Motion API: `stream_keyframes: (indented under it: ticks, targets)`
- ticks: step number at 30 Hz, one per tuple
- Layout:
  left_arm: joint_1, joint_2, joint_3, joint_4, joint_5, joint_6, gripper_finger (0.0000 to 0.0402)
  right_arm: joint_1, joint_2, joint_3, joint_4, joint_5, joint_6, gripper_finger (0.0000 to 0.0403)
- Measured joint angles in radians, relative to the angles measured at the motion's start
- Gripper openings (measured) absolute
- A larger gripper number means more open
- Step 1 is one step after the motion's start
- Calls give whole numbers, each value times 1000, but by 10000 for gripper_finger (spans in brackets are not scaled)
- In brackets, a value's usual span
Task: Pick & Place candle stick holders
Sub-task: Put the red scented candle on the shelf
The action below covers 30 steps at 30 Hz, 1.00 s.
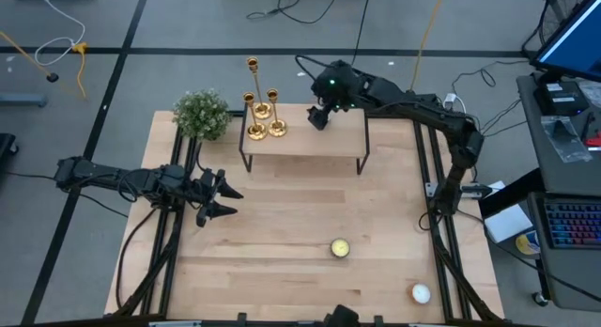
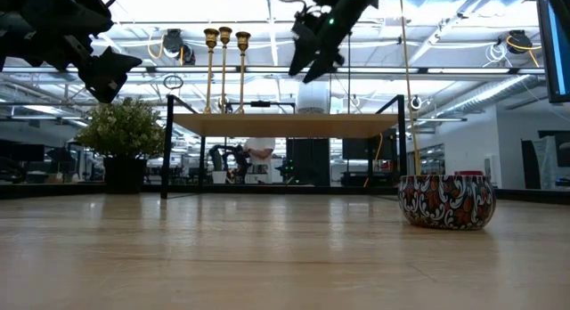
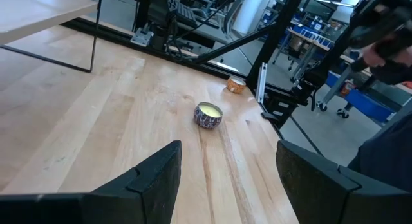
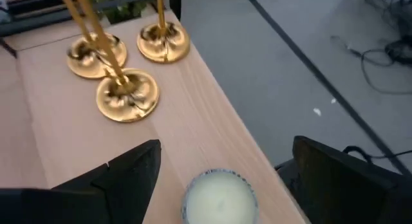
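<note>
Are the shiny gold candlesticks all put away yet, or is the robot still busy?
All three candle stick holders already stand together at one end of the small raised shelf. Nothing is being carried: the right hand hovers open over the shelf beside them, and the left hand waits open over the table. Little looks left to do.

Wooden desk point(image 1: 282, 252) bearing a small raised shelf point(image 1: 310, 144) on thin black legs at its far side. Potted green plant point(image 1: 202, 114) just beside the shelf's left end. Patterned candle tin point(image 1: 339, 248) on the open desk surface nearer the front; white round candle point(image 1: 420, 292) near the front right corner.
</note>
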Motion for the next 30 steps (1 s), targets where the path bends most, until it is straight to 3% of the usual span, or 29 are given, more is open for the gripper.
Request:
stream_keyframes:
  ticks: [10, 30]
  targets:
    - [0, 2, 0, 0, -3, -5, 253, 72, -163, 0, -227, 91, -1, 341]
    - [0, 2, 0, -1, -3, -8, 253, 251, -354, 0, -831, 98, 422, 341]
